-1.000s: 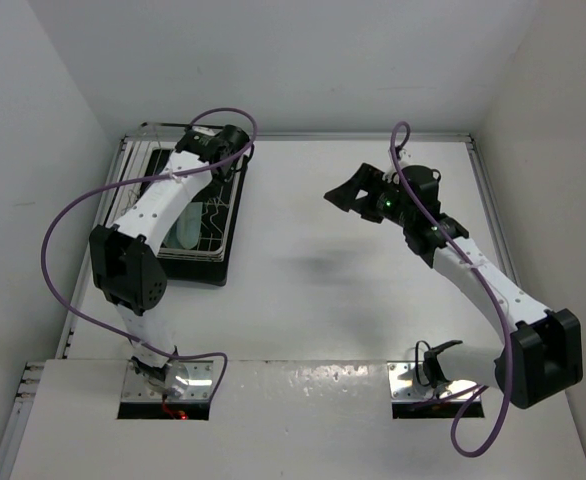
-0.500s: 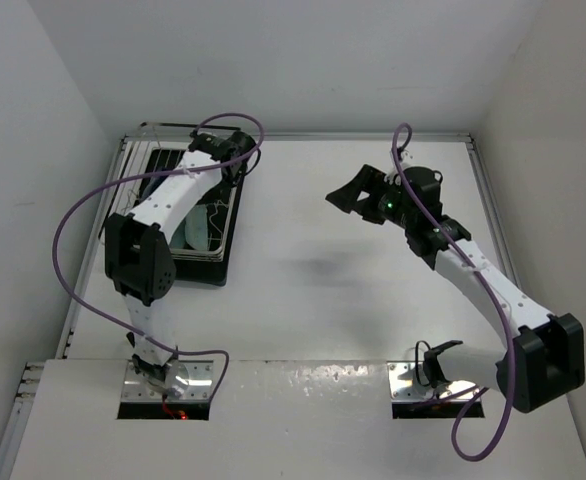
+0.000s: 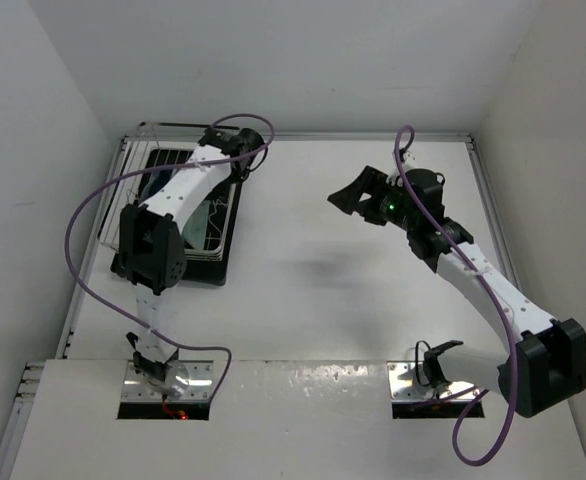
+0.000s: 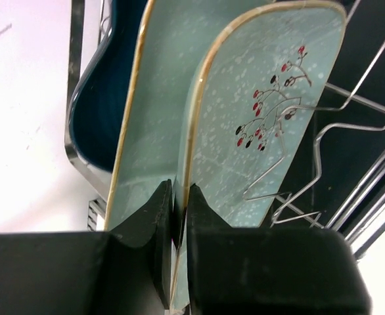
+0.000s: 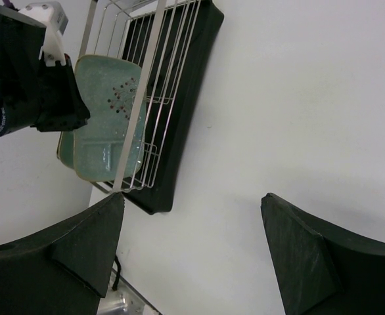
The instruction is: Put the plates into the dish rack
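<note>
Standing on edge in the rectangular silver wire dish rack [image 5: 146,85] are all three plates, close side by side. In the left wrist view the dark blue leaf-shaped plate [image 4: 97,111] is the outermost on the left; beside it stands the first pale mint-green plate [image 4: 159,98] with a thin gold rim; then comes the second pale mint-green plate [image 4: 265,98], which carries a small sprig of red and black berries on its speckled face. A bent wire prong [image 4: 297,170] of the rack crosses in front of this face on the right; whether it touches the plate I cannot tell.

The left claw [image 4: 179,190] comes onto the berry plate from its edge; the two black fingers [image 4: 156,223] are nearly together, and the gold rim runs between them. Only a thin dark slit shows there, so whether the pads press on the rim or just flank it I cannot tell.

The rack sits on a black drip tray [image 3: 203,272] in the far left corner of the white worktop [image 3: 313,260], close to the left wall; a purple cable [image 3: 83,210] loops out from the left arm over that side.

The right claw [image 5: 192,197] hangs above the bare middle of the worktop, well apart from the rack; its fingers are wide apart with nothing between them. In its own view the rack and the mint plates appear at the upper left.
</note>
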You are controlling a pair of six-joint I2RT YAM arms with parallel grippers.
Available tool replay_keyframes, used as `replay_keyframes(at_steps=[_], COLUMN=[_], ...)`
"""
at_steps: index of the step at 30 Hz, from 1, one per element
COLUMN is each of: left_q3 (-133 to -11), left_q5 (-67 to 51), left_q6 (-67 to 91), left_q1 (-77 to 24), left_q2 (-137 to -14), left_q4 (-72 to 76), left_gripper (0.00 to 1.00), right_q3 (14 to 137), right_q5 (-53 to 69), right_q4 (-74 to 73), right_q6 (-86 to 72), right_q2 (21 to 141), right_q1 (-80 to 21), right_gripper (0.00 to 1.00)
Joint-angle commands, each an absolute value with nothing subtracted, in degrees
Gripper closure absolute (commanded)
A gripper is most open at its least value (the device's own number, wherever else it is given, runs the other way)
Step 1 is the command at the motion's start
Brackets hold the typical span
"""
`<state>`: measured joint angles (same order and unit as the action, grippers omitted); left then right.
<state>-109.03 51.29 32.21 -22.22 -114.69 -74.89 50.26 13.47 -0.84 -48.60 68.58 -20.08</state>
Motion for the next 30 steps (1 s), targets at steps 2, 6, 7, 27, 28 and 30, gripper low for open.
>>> replay_keyframes(at_steps=[2,6,7,27,28,30], left_q3=[-114.07,-116.19,-116.71,-127.53,-127.53,-126.92], left_q5=[53.63,51.15,51.15,43.88,40.46,37.02], left_q6=[28.83,27.33,27.33,10.57,9.59,7.57], left_q1=[-20.40,-19.34,-19.34,-19.95,-19.34,-18.20], left_q2=[-116.54,-117.86,-117.86,-108.30,-106.80,-103.64], left_q4=[-73.74,-74.53,-74.53,-70.85,-70.84,-69.18], left_gripper=[0.93,0.95,0.92,0.23,0.15,0.13], right_q3=[50.80,50.98,50.98,52.03,52.12,52.12], right_q5=[13.01,12.75,12.83,13.62,13.97,14.59], right_q4=[0.18,0.18,0.18,0.18,0.18,0.18], right_q6=[-47.55,-47.02,-46.93,-46.41,-46.32,-45.97], right_q2=[67.76,67.50,67.41,67.41,67.41,67.15], right_q1=[-20.30,-20.13,-20.30,-19.95,-20.13,-19.87], right_gripper=[0.16,0.15,0.15,0.15,0.14,0.14])
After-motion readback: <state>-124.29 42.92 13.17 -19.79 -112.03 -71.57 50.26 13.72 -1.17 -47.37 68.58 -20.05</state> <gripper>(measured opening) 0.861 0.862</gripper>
